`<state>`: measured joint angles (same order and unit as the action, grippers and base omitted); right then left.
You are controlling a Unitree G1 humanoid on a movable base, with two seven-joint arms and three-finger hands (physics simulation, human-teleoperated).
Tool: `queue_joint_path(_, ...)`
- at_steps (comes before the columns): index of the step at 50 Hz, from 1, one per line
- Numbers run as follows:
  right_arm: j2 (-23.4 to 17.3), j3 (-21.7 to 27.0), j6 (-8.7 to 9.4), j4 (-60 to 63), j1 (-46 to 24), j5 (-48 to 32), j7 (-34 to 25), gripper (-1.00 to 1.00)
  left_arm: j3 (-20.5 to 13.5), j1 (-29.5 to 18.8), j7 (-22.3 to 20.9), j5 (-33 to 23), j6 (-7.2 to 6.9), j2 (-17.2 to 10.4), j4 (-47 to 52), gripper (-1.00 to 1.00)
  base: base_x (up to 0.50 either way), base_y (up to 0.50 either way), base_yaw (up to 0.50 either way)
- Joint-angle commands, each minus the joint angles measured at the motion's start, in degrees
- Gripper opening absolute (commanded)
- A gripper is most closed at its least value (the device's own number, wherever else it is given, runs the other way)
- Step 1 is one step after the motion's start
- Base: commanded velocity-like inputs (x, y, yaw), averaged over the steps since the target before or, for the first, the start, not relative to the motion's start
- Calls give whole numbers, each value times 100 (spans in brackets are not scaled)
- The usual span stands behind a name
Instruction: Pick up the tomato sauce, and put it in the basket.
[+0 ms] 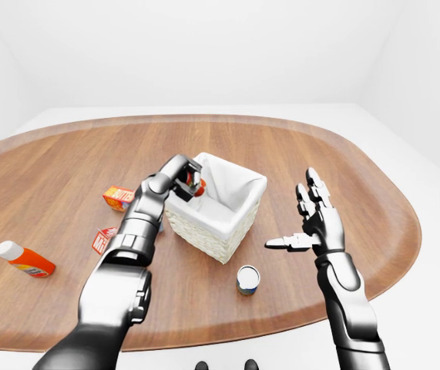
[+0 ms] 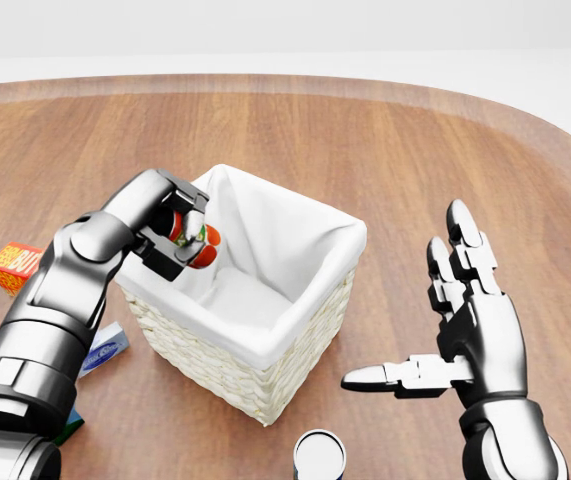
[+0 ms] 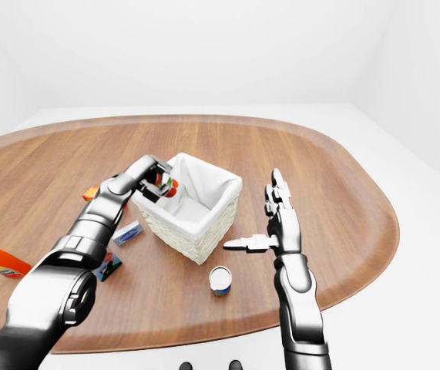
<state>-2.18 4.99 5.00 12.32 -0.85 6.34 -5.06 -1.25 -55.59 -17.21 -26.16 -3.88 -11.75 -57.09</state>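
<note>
Left hand [image 2: 177, 236]: I have it clamped on the tomato sauce [image 2: 197, 238]; basket [image 2: 265, 375]: directly beneath it
Right hand [image 2: 465, 320]: fingers spread, holding nothing

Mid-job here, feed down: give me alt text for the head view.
The left hand grips the tomato sauce over the white-lined basket, just inside its left rim. The right hand is open at the view's right above the wooden table; a small can stands at the bottom edge.
</note>
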Motion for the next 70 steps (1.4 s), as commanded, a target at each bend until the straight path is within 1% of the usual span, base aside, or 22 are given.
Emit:
queue_joint_path(1,0,-7,0,43,20,-7,-5,100,5,-484,-47,-7,-84,42,-279,-100,0,0,0)
queue_joint_path(4,8,-11,0,-2,11,-18,-6,100,4,-593,-71,-7,-112,49,-267,-100,0,0,0)
queue_joint_path(12,10,-20,0,9,17,-23,-6,100,21,-620,-98,-29,-112,80,-230,-100,0,0,0)
queue_joint_path(16,10,-20,0,22,31,-21,-11,100,13,-710,-142,-21,-100,81,-318,-100,0,0,0)
queue_joint_path(18,10,-18,0,14,32,-21,-13,100,3,-746,-212,16,-60,89,-354,-100,0,0,0)
queue_joint_path(19,11,-16,0,0,29,-20,-14,100,-25,-767,-308,91,-6,104,-385,-100,0,0,0)
queue_joint_path(20,8,-13,0,9,26,-17,-13,100,-36,-780,-348,136,10,117,-413,-100,0,0,0)
queue_joint_path(23,7,-10,0,19,26,-13,-13,100,-2,-778,-423,171,91,142,-473,-100,0,0,0)
queue_joint_path(30,7,-13,0,40,35,-13,-17,100,38,-761,-512,139,156,173,-520,-100,0,0,0)
queue_joint_path(35,8,-14,0,61,41,-12,-16,100,28,-781,-575,140,260,180,-662,-100,0,0,0)
queue_joint_path(37,18,-22,0,-33,33,-27,-19,100,22,-775,-636,164,360,193,-746,-100,0,0,0)
queue_joint_path(39,18,-22,0,-60,24,-27,-14,100,15,-781,-646,177,395,200,-815,-100,0,0,0)
queue_joint_path(41,8,-11,0,-13,17,-12,-11,100,14,-782,-665,188,512,210,-880,-100,0,0,0)
queue_joint_path(45,6,-7,0,-5,1,-10,0,100,8,-786,-684,193,513,209,-958,-100,0,0,0)
queue_joint_path(47,7,-11,0,-25,2,-13,-4,100,-6,-790,-667,197,581,195,-1064,-100,0,0,0)
queue_joint_path(52,4,-9,0,-10,2,-8,-6,100,-37,-797,-722,241,638,191,-1162,-100,0,0,0)
queue_joint_path(55,5,-12,0,-11,7,-8,-6,100,-33,-768,-750,251,715,197,-1230,-100,0,0,0)
queue_joint_path(59,7,-13,0,-39,-2,-10,-4,100,-38,-749,-735,237,743,191,-1300,-100,0,0,0)
queue_joint_path(64,2,-8,0,-23,-6,-3,-3,100,-28,-733,-683,185,745,176,-1355,-100,0,0,0)
queue_joint_path(66,2,-11,0,0,12,1,-9,100,-44,-714,-643,172,778,173,-1377,-100,0,0,0)
queue_joint_path(70,8,-20,0,-10,26,-13,-14,100,-36,-704,-581,126,797,169,-1420,-100,0,0,0)
